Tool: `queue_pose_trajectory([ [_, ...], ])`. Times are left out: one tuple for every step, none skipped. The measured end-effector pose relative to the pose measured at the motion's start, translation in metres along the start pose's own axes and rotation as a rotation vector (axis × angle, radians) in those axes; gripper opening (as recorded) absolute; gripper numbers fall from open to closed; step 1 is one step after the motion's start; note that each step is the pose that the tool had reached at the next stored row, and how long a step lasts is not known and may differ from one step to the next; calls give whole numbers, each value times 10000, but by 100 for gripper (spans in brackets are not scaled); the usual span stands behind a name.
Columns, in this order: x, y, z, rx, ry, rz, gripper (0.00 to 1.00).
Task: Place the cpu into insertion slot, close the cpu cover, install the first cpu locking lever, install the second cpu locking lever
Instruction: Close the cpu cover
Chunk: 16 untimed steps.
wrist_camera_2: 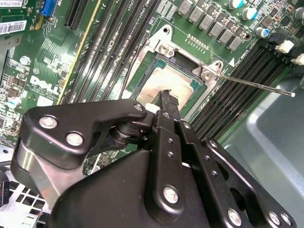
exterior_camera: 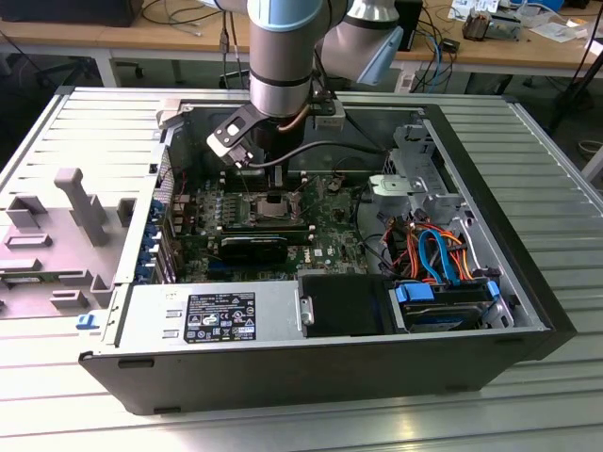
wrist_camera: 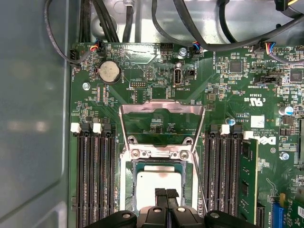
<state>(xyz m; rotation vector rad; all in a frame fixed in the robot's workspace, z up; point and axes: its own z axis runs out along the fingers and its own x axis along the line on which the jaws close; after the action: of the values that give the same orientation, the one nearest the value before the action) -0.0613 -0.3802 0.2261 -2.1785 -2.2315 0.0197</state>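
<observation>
The gripper [wrist_camera: 166, 194] is seen with its fingers pressed together, and nothing is pinched between them. The tips hang just over the cpu [wrist_camera: 159, 183]. The cpu is laid in the slot [wrist_camera: 127, 183], in the middle of the board, between two banks of memory slots [wrist_camera: 92, 175]. Behind it the cover [wrist_camera: 161, 108] is stood up open, and a thin lever [wrist_camera_2: 256, 85] is unlatched at the side. If the tips are pushed down off-centre, the cpu can be tilted and the pins under it bent. If the cover is knocked carelessly, it can be dropped onto a badly seated chip.
</observation>
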Motion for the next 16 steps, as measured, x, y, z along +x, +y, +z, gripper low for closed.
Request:
queue_pose_trajectory([
  [-1, 5, 0, 0, -1, -5, 11],
  [-1, 10, 0, 0, 0, -6, 11],
  [-1, 16, -1, 0, -1, -12, 11],
  [-1, 27, -1, 0, -1, -23, 11],
  [-1, 37, -1, 1, -1, -31, 11],
  [-1, 50, -1, 0, -1, -38, 11],
  [-2, 66, -2, 0, -1, -40, 11],
  [-2, 84, -2, 0, -2, -41, 11],
  [-3, 93, -3, 1, -2, -41, 11],
  [-3, 100, -2, 0, -1, -41, 11],
  [-3, 116, -6, 1, -3, -40, 11],
  [-3, 121, -8, 0, -2, -40, 11],
  [-3, 125, -9, -1, 1, -41, 11],
  [-3, 133, -13, 0, 0, -41, 11],
  [-3, 139, -17, 1, -2, -41, 11],
  [-3, 145, -19, 0, 0, -41, 11],
])
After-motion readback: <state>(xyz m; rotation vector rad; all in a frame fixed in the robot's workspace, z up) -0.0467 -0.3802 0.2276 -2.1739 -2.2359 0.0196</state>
